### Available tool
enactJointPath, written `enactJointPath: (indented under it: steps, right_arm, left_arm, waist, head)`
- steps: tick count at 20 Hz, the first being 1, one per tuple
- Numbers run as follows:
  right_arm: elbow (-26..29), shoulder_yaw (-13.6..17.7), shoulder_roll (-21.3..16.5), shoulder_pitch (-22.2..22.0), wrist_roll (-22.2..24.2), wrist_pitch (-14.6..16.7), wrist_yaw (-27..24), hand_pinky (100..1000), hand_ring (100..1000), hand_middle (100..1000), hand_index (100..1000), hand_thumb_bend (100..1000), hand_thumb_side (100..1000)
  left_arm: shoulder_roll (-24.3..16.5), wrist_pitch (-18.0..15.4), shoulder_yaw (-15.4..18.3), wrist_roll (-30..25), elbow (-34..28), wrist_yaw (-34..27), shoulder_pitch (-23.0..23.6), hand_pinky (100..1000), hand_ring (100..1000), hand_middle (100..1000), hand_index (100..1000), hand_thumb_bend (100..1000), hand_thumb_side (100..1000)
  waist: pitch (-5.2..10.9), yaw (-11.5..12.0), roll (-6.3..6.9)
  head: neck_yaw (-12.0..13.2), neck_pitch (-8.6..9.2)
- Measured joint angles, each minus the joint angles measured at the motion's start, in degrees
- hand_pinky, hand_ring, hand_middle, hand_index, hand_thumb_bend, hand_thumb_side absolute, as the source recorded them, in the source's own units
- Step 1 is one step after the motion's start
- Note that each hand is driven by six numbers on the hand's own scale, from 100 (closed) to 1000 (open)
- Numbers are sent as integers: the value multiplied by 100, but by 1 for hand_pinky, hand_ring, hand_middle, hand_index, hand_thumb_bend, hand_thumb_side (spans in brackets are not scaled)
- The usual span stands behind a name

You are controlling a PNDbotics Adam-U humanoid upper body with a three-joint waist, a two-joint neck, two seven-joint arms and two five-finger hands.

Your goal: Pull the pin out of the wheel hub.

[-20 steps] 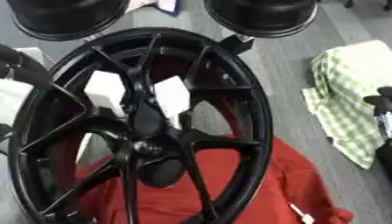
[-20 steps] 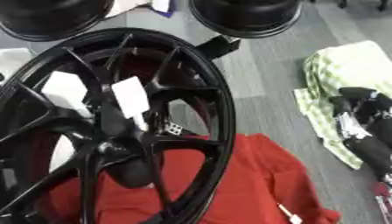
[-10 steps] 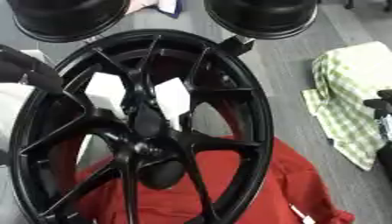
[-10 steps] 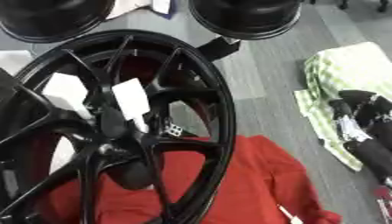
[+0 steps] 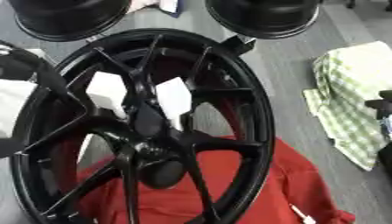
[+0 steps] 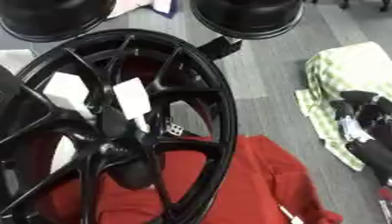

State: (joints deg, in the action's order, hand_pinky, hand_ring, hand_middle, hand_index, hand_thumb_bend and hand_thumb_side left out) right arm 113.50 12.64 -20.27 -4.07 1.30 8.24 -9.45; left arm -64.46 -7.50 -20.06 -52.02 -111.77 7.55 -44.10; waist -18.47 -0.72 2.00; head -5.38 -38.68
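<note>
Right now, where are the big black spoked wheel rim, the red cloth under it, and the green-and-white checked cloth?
black spoked wheel rim [image 5: 145, 127]: left eye view, on the hub where the spokes meet.
red cloth [image 6: 260, 175]: right eye view, on the bare part right of the rim.
green-and-white checked cloth [image 5: 352, 78]: left eye view, on its upper fold.

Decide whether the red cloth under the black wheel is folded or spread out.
Spread out. The red cloth lies flat on the grey floor, reaching beyond the wheel rim and showing between its spokes.

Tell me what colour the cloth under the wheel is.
Red; the cloth under the black wheel shows best in the right eye view.
</note>
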Motion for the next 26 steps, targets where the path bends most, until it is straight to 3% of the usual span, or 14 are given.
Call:
enactJointPath:
  steps: [2,6,7,8,14,21,26]
  right_arm:
    - [0,-7,17,1,9,-10,2,878,714,538,693,125,251]
    - [0,-29,37,3,22,-28,4,878,713,538,693,123,253]
    - [0,-30,40,3,27,-36,4,878,713,538,693,123,254]
    - [0,-30,44,3,31,-46,4,878,714,538,693,123,254]
    - [0,-32,91,7,61,-86,4,879,714,538,694,122,256]
    - [0,-33,137,40,81,-135,4,879,714,537,694,120,259]
    - [0,-36,143,56,97,-153,4,880,714,537,694,118,261]
  left_arm:
    - [36,136,-98,0,52,-188,-40,886,885,862,929,278,578]
    - [137,522,-153,97,169,-254,-223,876,865,836,916,256,513]
    - [184,658,-153,216,210,-216,-287,873,861,833,911,204,557]
    - [239,806,-155,364,252,-163,-355,869,854,827,905,227,494]
    - [673,1634,-454,1047,531,45,-898,870,848,829,908,193,507]
    - [1080,2056,-748,1132,794,290,-1280,878,857,842,915,219,528]
    - [1275,2132,-874,830,1014,310,-1380,910,891,873,933,383,719]
  waist:
    - [-12,-5,0]
    - [-22,-9,0]
    - [-22,-9,0]
    - [-22,-10,-1]
    - [-28,-59,-4]
    - [-64,-84,2]
    - [-87,-119,14]
  head:
    - [20,0]
    - [29,0]
    - [29,0]
    - [29,1]
    - [55,7]
    - [72,7]
    - [90,8]
